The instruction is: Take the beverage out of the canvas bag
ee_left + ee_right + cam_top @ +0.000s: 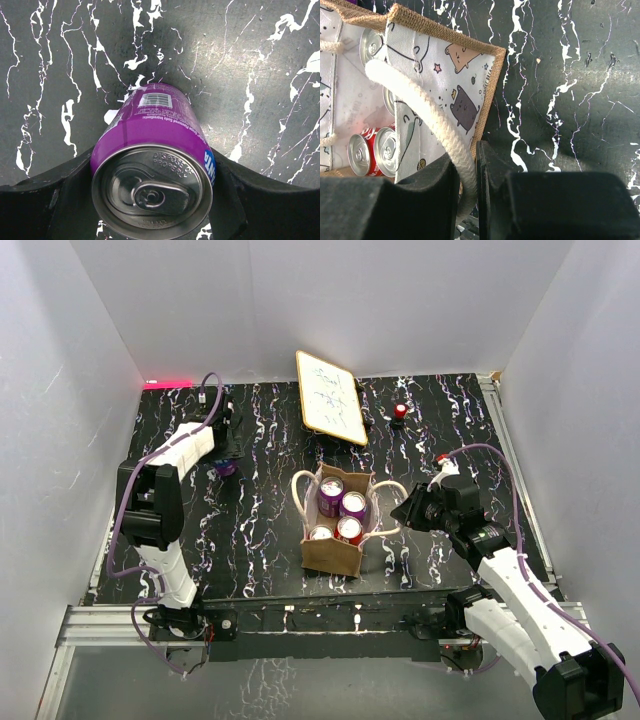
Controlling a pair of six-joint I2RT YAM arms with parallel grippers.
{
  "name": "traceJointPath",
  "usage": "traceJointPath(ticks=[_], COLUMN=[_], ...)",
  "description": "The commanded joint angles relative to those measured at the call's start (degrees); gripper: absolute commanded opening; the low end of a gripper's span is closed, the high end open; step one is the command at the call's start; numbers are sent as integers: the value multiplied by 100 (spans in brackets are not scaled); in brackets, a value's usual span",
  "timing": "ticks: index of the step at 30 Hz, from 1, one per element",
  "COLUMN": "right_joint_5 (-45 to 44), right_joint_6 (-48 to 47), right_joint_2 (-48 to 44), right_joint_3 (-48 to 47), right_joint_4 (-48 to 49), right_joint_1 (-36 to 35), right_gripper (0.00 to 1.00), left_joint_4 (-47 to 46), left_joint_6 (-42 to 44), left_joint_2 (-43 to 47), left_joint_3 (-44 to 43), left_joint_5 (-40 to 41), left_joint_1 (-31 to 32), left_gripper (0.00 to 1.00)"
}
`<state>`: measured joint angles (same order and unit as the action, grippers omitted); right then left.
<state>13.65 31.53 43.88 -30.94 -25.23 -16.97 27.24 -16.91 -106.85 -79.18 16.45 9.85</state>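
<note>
Four cans (331, 495) in bag (332, 555), one out.
Left gripper (152, 195) clamps a purple can (150, 135); right gripper (467, 185) pinches the handle (415, 99).

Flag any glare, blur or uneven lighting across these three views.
Top external: even light, sharp, a pink glow at the back-left wall. Left wrist: a bright pool on the table behind the purple can, corners dim; the lid reads clearly. Right wrist: the canvas bag and its handle are sharp, the dark fingers below nearly featureless.
</note>
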Motion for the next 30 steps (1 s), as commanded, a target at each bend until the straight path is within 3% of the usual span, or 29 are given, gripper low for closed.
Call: traceJointPath(ticks=[1, 4, 7, 10, 14, 17, 23, 28, 30], right_joint_5=[-33, -38, -33, -25, -18, -33, -31, 4, -30], right_joint_6=[-94, -87, -85, -90, -103, -94, -86, -77, -85], right_joint_2=[-50, -76, -103, -116, -101, -108, -142, -194, -196], right_joint_3=[-70, -64, -53, -53, -61, -41, -8, -4, -8], right_joint_4=[281, 281, 289, 294, 290, 303, 335, 341, 344], right_joint_1=[1, 6, 1, 2, 8, 7, 4, 2, 7], right_gripper=[20, 20, 20, 20, 20, 20, 20, 20, 20], left_joint_4=[-117, -163, -116, -237, -256, -15, -42, 938, 1060], left_joint_6=[51, 56, 56, 75, 67, -86, -128, 160, 103], left_joint_2=[89, 143, 189, 533, 1122, 1649, 3345, 4065, 4237], left_joint_3=[-138, -19, -28, 93, 250, 328, 1167, 756, 678], left_joint_5=[138, 199, 244, 248, 130, -102, -1522, -1771, -2262], left_joint_1=[-32, -27, -33, -22, -27, -18, 224, 356, 429], left_gripper=[15, 28, 58, 80, 97, 97, 97, 97, 97])
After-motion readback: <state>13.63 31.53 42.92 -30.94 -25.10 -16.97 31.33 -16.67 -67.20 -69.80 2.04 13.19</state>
